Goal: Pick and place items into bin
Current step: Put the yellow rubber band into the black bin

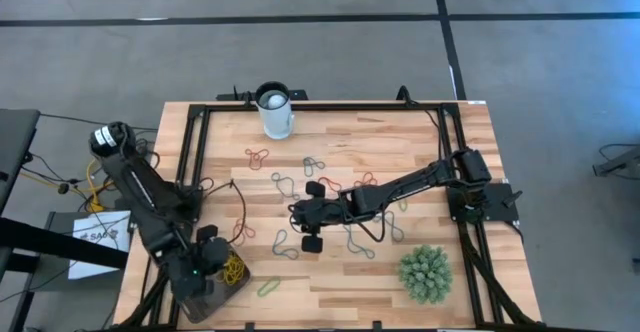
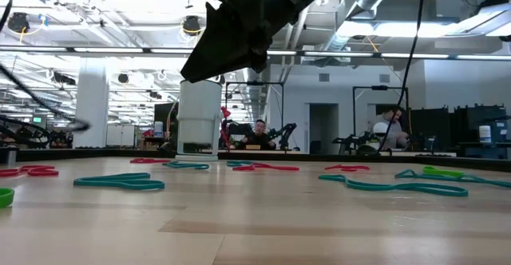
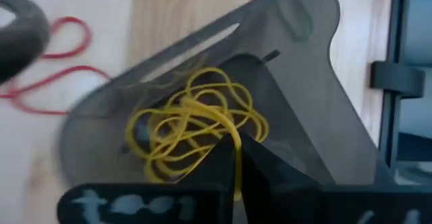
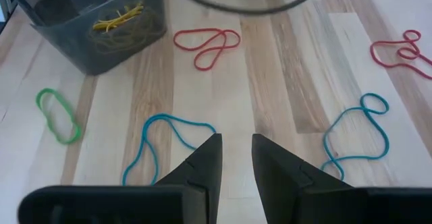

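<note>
The left gripper, pinched on a yellow band, hovers over the bin: drop-off next, needing release. At table centre, the right gripper hangs parted and empty above a blue band, needing descent.

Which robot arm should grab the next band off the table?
Probably the right: its end effector is open above a blue band. The left end effector is shut over the bin.
</note>
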You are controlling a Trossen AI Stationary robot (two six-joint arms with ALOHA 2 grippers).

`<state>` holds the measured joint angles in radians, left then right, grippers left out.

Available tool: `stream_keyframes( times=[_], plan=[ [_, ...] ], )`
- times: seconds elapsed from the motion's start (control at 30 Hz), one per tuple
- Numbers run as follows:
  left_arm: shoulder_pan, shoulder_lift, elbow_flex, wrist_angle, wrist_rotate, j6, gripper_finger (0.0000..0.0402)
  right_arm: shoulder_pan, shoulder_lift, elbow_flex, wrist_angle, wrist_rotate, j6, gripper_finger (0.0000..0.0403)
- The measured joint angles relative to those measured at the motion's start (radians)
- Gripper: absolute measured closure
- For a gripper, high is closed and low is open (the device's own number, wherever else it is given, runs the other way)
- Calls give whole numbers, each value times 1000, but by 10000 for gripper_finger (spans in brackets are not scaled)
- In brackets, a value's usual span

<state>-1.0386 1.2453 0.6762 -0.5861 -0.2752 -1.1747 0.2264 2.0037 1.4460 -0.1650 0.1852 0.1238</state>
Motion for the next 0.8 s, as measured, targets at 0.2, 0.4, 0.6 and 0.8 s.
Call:
stream_keyframes(
  times=[0.2, 0.4, 0.6, 0.8],
  plan=[
    [27, 0, -67, 133, -30, -34, 397, -9, 0, 0, 0, 0, 0, 327],
    [53, 0, -103, 140, -47, -40, 369, -14, 0, 0, 0, 0, 0, 327],
    [77, 0, -140, 183, 20, -76, 339, -11, 0, 0, 0, 0, 0, 327],
    [92, 0, -153, 226, 34, -66, 321, -11, 0, 0, 0, -1, 0, 327]
  ],
)
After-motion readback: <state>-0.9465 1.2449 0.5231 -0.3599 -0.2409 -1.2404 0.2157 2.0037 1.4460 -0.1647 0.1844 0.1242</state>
